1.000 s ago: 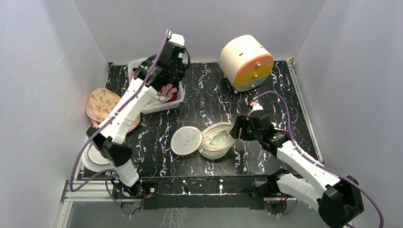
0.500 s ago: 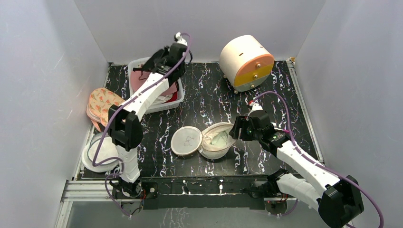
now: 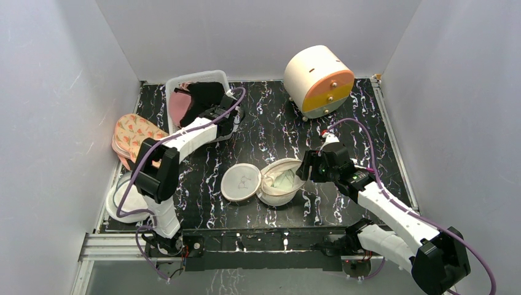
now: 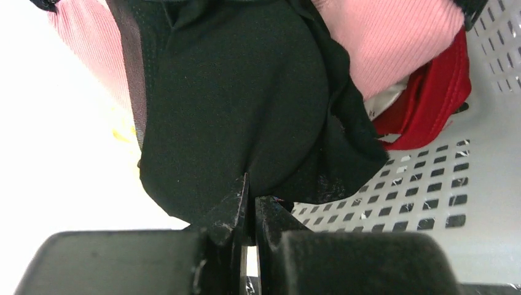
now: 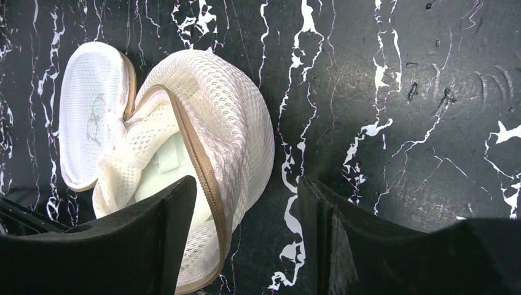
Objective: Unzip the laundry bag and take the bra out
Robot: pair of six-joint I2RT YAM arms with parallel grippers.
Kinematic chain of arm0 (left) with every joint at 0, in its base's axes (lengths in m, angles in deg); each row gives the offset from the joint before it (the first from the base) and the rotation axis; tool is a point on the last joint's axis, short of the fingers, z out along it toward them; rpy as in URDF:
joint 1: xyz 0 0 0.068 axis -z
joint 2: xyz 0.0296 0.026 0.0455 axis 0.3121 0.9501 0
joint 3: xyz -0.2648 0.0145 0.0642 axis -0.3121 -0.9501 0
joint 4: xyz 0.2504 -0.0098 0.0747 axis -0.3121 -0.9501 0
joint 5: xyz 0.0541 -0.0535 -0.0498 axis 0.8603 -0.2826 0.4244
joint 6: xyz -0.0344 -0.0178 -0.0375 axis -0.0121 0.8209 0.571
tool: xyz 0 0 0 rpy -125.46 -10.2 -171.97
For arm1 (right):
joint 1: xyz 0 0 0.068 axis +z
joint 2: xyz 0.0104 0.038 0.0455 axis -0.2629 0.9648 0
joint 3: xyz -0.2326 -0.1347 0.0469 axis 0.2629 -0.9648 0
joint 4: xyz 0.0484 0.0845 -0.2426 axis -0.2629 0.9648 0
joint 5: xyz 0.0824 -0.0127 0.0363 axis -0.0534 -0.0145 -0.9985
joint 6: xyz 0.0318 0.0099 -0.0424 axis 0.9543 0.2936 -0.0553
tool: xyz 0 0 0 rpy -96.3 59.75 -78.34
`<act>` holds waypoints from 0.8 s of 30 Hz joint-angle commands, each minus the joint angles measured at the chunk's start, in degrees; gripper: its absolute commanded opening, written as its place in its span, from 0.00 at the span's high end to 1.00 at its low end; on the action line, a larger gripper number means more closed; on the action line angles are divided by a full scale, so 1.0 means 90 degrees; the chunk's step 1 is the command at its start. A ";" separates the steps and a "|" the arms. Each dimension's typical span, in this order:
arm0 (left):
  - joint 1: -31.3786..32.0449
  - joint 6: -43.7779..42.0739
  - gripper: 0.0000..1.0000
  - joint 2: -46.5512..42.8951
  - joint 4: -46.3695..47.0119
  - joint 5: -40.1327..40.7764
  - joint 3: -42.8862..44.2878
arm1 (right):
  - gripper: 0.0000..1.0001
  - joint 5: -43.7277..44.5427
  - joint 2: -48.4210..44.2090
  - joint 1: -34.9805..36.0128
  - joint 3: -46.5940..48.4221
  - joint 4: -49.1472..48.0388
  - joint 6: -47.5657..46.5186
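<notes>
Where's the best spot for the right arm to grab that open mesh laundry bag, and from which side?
Probably the tan zipper rim of the laundry bag, on its right side. That edge stands up and gapes toward the right end effector, whose jaws are open beside it, so a short approach from the right could pinch the rim.

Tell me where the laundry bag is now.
In the top view the laundry bag lies unzipped mid-table, its right rim at the open right hand; behind it to the left stands the white basket, where the left hand pinches a black garment.
</notes>
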 commanded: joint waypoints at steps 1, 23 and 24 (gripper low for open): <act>-0.0014 0.0724 1.00 -0.0643 -0.0166 -0.0123 -0.0092 | 0.40 0.0011 -0.0122 0.0022 0.0013 -0.0229 -0.0018; -0.0007 0.4051 0.01 -0.3336 -0.0500 -0.4413 -0.0862 | 0.36 -0.0374 -0.0322 0.0025 -0.0321 -0.0283 0.0422; 0.0013 0.4223 0.02 -0.3556 -0.0254 -0.4825 -0.1126 | 0.36 -0.0345 -0.0343 0.0025 -0.0357 -0.0269 0.0461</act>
